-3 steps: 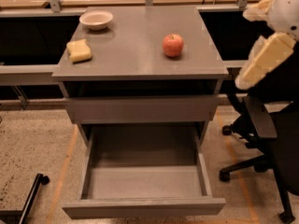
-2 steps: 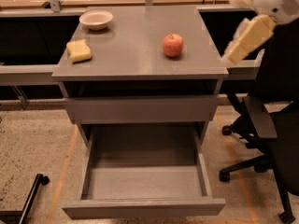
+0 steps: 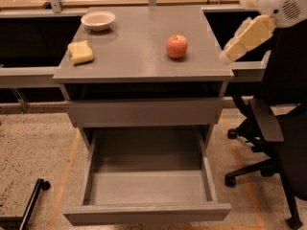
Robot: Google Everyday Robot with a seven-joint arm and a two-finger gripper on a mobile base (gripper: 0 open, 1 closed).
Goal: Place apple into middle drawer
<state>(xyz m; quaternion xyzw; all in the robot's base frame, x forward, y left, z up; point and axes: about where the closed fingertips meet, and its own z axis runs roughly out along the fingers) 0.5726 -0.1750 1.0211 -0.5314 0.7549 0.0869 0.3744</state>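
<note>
The end effector (image 3: 231, 53), wide open, hangs right of the apple (image 3: 177, 46); a glancing touch could roll it off the desk (image 3: 129, 63), missing the middle drawer (image 3: 146, 212).

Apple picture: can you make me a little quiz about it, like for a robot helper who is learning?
1. True or false: the apple lies inside the pulled-out drawer.
2. What is nearest the bowl? A) sponge B) apple C) chair
3. Fill in: the pincer hangs by the ___ edge of the cabinet top, as the picture shows it.
Key: 1 false, it sits on the cabinet top; 2 A; 3 right.
</note>
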